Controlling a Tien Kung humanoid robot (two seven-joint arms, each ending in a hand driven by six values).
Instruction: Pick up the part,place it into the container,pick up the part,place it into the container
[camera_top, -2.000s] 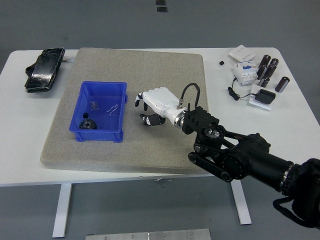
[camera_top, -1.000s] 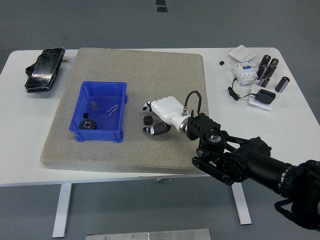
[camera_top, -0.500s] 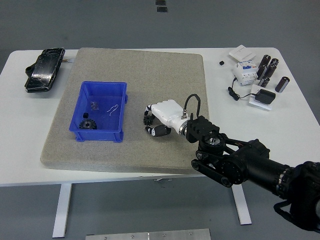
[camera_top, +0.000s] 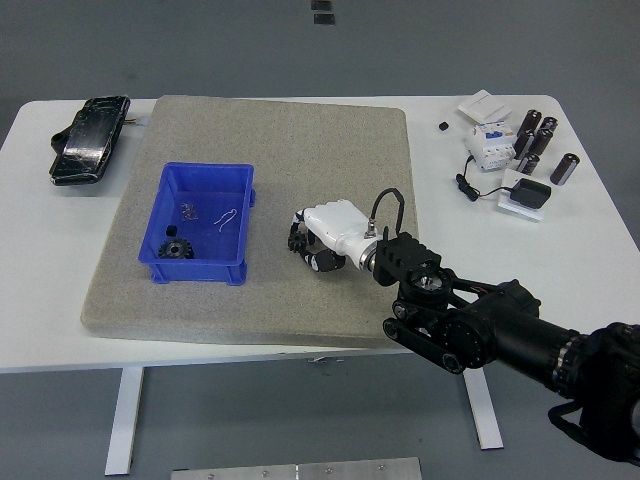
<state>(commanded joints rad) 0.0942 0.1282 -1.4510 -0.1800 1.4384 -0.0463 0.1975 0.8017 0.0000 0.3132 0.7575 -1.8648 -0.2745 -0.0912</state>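
Right hand low on grey mat, just right of blue bin. Fingers curled tight around small black gear at mat level, gear mostly in view. Gear axis/orientation: can't tell. Bin holds another black gear in near-left corner, lying flat, plus small bits. Left hand out of view.

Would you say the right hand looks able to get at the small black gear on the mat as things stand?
Probably yes. The right hand is already down over the small black gear on the grey mat, fingers curled about it, and nothing stands between them. Whether the grip is firm cannot be seen.
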